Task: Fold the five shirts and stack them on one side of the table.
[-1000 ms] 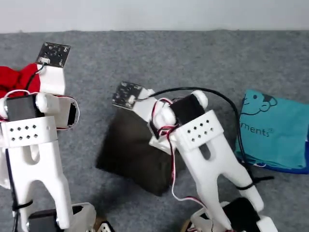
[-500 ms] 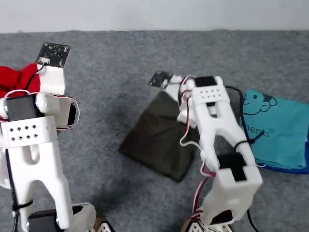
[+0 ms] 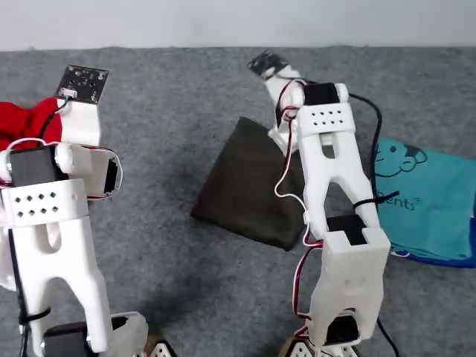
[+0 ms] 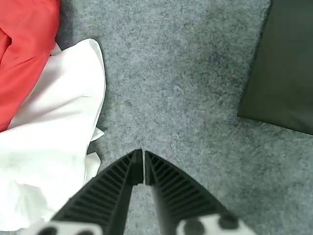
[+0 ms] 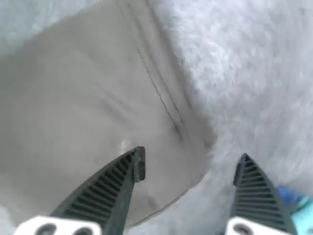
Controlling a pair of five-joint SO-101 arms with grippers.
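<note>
Dark shirt (image 3: 249, 186), folded to a compact four-sided pad, lies flat near mid-table, turned at an angle so one corner points toward the far edge. Seam lines run along one edge in the right wrist view (image 5: 88, 98). Right gripper (image 5: 190, 156) hangs over that shirt's corner, jaws spread wide and holding nothing: one finger above the dark cloth, the other above bare table just past the shirt's edge. Cannot tell whether either fingertip touches. In the high view the right arm (image 3: 331, 171) stretches along the shirt's right side, wrist over its right-hand corner. Teal shirt (image 3: 424, 201) sits folded at the right side of the table, close beside the right arm, apart from the dark shirt; a strip of blue cloth (image 3: 461, 256) shows beneath its near edge. Left gripper (image 4: 143, 155) has jaws pressed together, empty, tips over bare grey table (image 4: 186, 88). To one side of it is a rumpled white shirt (image 4: 54, 137), unfolded, with a red shirt (image 4: 24, 49) touching it beyond; to the other side, the dark shirt's edge (image 4: 283, 63), well apart. From above, the red shirt (image 3: 22, 123) is bunched at the left edge, partly behind the left arm (image 3: 48, 223).
</note>
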